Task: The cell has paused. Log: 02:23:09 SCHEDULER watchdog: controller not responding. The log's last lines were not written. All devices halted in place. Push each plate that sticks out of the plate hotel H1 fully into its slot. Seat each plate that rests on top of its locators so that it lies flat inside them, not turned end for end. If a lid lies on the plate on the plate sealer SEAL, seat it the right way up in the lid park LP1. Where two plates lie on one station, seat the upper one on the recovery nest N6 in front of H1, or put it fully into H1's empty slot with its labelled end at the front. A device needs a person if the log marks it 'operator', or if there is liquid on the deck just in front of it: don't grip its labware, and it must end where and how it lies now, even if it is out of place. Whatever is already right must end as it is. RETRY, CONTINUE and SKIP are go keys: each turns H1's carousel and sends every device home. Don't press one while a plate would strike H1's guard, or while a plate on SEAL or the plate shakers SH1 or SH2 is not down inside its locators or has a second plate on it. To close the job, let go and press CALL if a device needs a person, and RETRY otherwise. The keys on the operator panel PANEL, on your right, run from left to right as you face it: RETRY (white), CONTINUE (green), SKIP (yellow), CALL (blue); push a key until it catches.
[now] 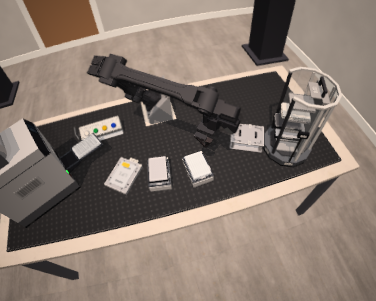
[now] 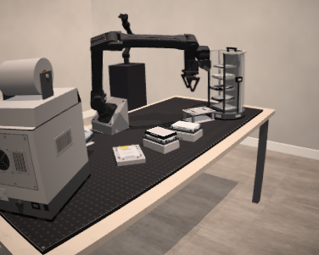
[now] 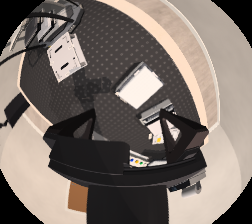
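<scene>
My gripper is open and empty. It hangs high above the deck, between the right plate shaker and the recovery nest N6; it also shows in the side view and the wrist view. The plate hotel H1 stands at the right end of the deck with several plates on its shelves. One plate reaches toward the guard's left side. N6 looks bare. A white plate lies on each shaker; the right one lies slightly askew. A plate rests on the sealer's tray.
The sealer SEAL fills the left end of the deck. The key panel lies behind the tray. The lid park LP1, with a yellow mark, lies left of the shakers. The arm's base stands at the back middle.
</scene>
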Robot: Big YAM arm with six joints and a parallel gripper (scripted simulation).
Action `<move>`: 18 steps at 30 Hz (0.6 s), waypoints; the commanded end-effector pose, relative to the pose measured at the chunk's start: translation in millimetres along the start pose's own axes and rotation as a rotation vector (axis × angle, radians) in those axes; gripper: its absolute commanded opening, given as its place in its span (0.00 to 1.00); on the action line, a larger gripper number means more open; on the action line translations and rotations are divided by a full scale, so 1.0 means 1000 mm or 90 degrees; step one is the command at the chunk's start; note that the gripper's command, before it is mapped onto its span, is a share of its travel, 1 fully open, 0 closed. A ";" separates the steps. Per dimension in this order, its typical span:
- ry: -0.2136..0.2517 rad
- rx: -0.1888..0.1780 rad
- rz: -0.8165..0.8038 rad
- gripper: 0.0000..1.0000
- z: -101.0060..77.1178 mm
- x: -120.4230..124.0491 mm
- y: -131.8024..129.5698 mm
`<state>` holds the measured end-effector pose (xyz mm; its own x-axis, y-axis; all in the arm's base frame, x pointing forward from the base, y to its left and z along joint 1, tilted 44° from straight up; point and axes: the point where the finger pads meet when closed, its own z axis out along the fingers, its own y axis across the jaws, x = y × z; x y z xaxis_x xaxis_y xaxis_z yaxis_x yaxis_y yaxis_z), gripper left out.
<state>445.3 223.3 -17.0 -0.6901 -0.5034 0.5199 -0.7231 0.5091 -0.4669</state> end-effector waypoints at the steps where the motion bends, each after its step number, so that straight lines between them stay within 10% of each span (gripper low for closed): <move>1: -0.029 0.001 -0.070 1.00 -0.021 -0.012 -0.011; 18: -0.028 0.006 -0.293 1.00 -0.021 -0.012 -0.011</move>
<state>445.3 223.4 -17.0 -0.3805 -0.6539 0.6539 -0.9243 0.2915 -0.2463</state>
